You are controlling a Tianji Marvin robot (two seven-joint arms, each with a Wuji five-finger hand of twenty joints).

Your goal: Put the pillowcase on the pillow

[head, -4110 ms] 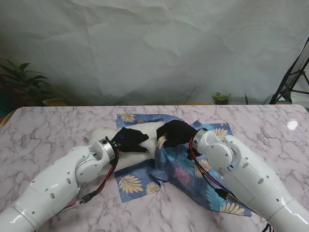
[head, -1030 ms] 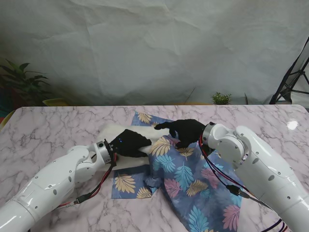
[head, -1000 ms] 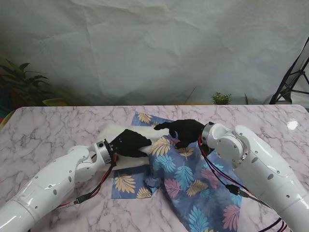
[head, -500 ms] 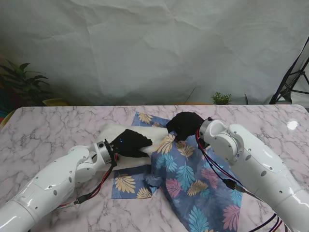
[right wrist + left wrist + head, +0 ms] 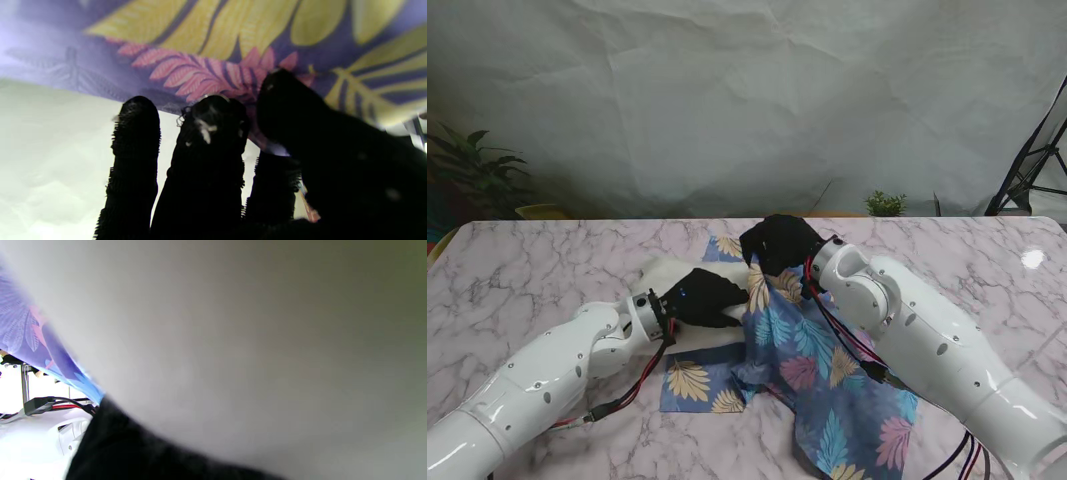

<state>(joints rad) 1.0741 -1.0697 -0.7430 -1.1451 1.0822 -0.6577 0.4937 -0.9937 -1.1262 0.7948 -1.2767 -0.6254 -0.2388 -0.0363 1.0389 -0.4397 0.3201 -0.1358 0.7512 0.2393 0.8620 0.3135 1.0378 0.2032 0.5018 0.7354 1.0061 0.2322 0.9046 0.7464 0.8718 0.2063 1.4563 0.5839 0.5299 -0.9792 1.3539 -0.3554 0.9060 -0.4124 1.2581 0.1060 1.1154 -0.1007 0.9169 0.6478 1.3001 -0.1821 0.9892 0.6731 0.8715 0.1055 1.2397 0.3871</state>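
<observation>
Centrally on the marble table [image 5: 547,265] lies a white pillow [image 5: 659,272], its right part hidden under a blue leaf-print pillowcase [image 5: 812,350].

Left hand [image 5: 702,297], black-gloved, rests palm down on the pillow just beside the pillowcase's raised edge. Whether its fingers pinch pillow or cloth, I cannot tell; they lie curled and close together. Left wrist view is mostly a blurred pale surface at close range, with a strip of the pillowcase [image 5: 30,340] and a dark glove edge [image 5: 126,446].

Right hand [image 5: 777,245] sits at 12 o'clock of the cloth, lifted off the table, fingers bunched on the pillowcase's top edge. Cloth hangs from it and drapes toward 5 o'clock, running alongside the right forearm. Right wrist view: fingers [image 5: 206,140] straight and side by side, tips pressed up against the leaf-print pillowcase [image 5: 213,40], with the pale backdrop beyond them.

A flat lower flap of the pillowcase lies on the table at 7 o'clock of the bundle, beneath the pillow's near edge. Red and black cables [image 5: 632,385] trail from the left wrist. A small potted plant [image 5: 885,204] stands past the table's far edge.
</observation>
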